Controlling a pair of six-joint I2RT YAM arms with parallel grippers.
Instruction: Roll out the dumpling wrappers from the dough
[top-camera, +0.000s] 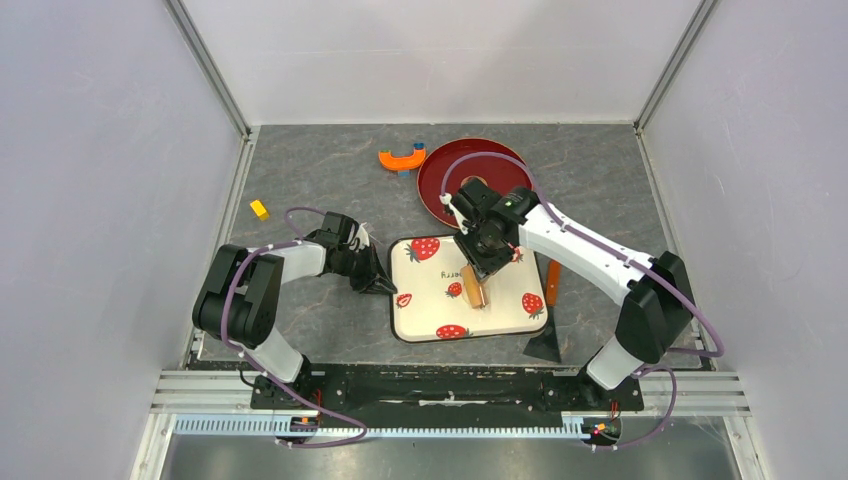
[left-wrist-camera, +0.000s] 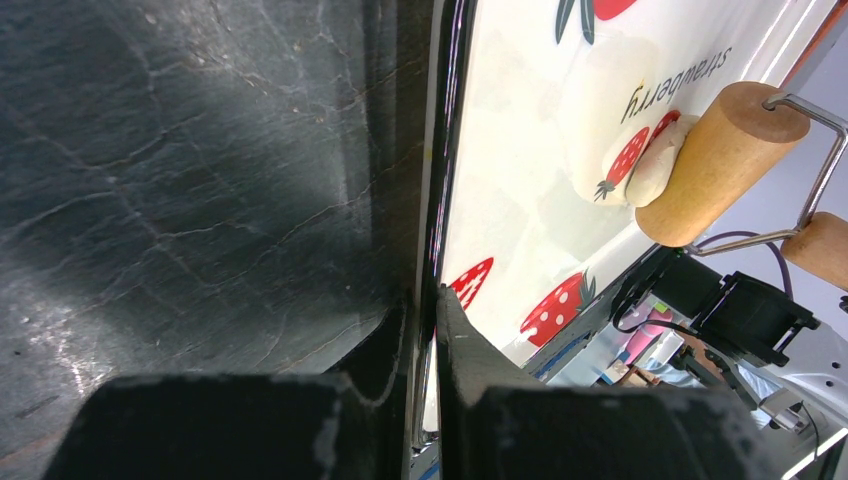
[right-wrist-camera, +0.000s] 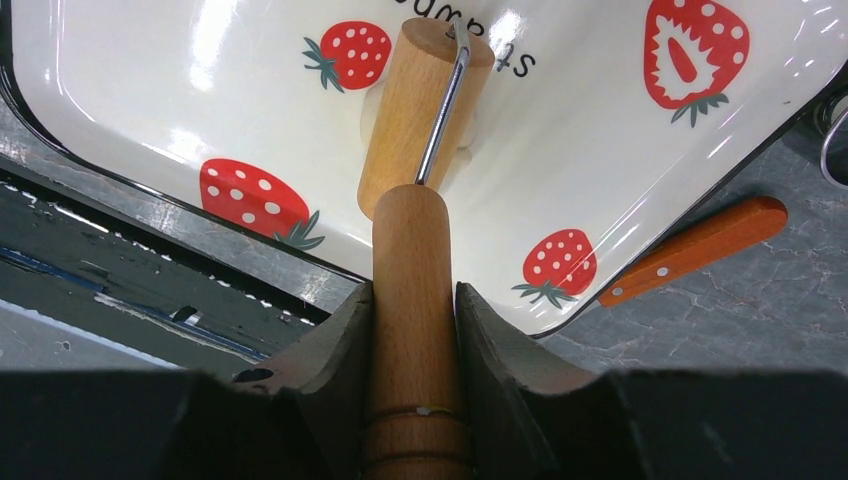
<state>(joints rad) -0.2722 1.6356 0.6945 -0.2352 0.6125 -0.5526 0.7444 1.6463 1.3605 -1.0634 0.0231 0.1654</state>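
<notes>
A white tray (top-camera: 425, 305) printed with red strawberries lies mid-table. My left gripper (top-camera: 383, 284) is shut on the tray's left rim (left-wrist-camera: 440, 200), and in the left wrist view my gripper (left-wrist-camera: 428, 300) has its jaws pinching that rim. My right gripper (top-camera: 487, 260) is shut on the wooden roller's handle (right-wrist-camera: 412, 270). The roller's tan cylinder (right-wrist-camera: 405, 110) rests on the pale, partly flattened dough (left-wrist-camera: 600, 110) in the tray. Only the dough's edges (right-wrist-camera: 372, 112) show beside the cylinder. I see no separate wrappers.
A dark red plate (top-camera: 440, 185) stands behind the tray, with an orange curved piece (top-camera: 402, 158) beside it. A yellow block (top-camera: 259, 209) lies at the far left. An orange-handled tool (right-wrist-camera: 700, 245) lies right of the tray, and a black wedge (top-camera: 545, 345) near it.
</notes>
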